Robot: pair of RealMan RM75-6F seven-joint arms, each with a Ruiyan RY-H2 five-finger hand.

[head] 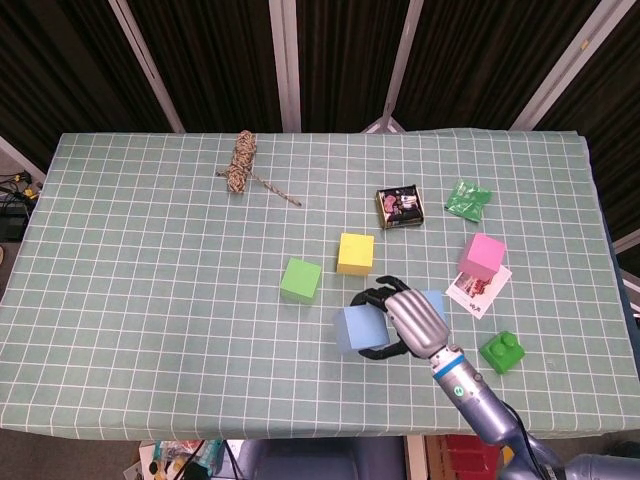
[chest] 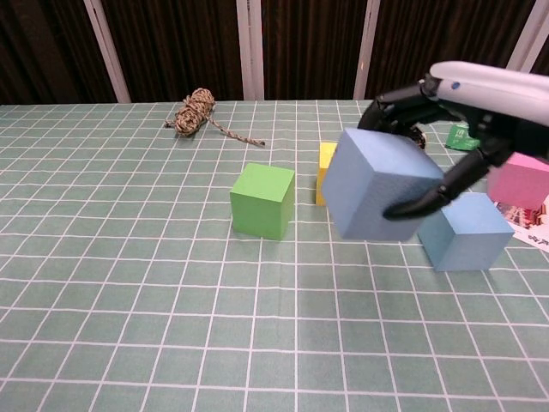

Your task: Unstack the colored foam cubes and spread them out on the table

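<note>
My right hand grips a light blue foam cube and holds it in the air near the table's front, tilted. A green cube sits alone on the cloth, with a yellow cube just beyond it to the right. A second blue cube rests behind the held one, partly hidden in the head view. A pink cube stands at the right. My left hand is in neither view.
A coil of rope lies at the back left. A dark tin, a green wrapper, a printed card under the pink cube and a green toy brick occupy the right side.
</note>
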